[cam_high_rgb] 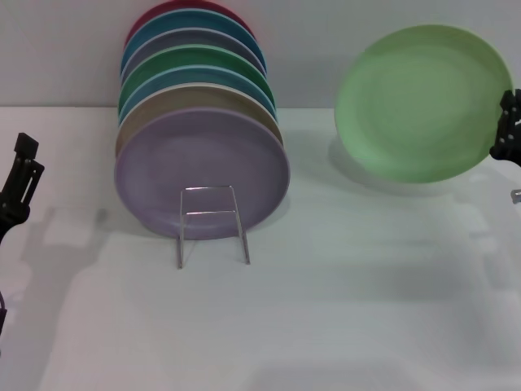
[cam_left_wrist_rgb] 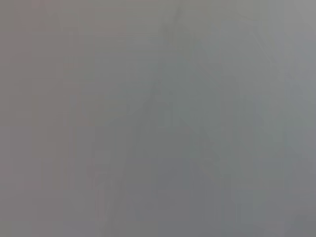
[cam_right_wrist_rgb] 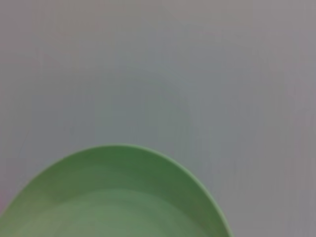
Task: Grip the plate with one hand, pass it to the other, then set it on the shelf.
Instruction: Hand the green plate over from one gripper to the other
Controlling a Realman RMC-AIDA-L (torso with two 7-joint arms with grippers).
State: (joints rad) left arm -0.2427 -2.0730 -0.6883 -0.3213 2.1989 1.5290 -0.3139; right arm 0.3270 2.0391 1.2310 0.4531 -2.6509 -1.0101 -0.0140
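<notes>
1. White counter [cam_high_rgb: 326, 309] runs back to a pale wall, and everything stands on its far half.
2. On the robot's left side of the counter, the shelf [cam_high_rgb: 212, 220], a thin wire rack, shows its upright rectangular front loop and two thin legs.
3. A row of plates stands on edge in the shelf, leaning back one behind another: the lavender plate [cam_high_rgb: 199, 167] at the front, then a beige plate [cam_high_rgb: 163, 102], a blue plate [cam_high_rgb: 203, 76], a darker emerald-green plate [cam_high_rgb: 195, 57], and more colours behind up to a dark red plate [cam_high_rgb: 183, 6] at the rear.
4. The front loop of the shelf overlaps the lower edge of the lavender plate.
5. The plate [cam_high_rgb: 419, 102], pale mint green, is off the counter on the robot's right, tilted with its face toward the head camera, well apart from the shelf; its shadow falls on the counter below it.
6. The right pincer [cam_high_rgb: 506, 126] is clenched on the plate's right rim at the frame's edge.
7. In the right wrist view the plate [cam_right_wrist_rgb: 113, 197] fills the lower part, with bare pale surface beyond its rim.
8. The left pincer [cam_high_rgb: 20, 175] hangs low at the far left, well apart from the shelf; I cannot tell whether it is clenched or released.
9. The left wrist view shows only a blank grey surface.
</notes>
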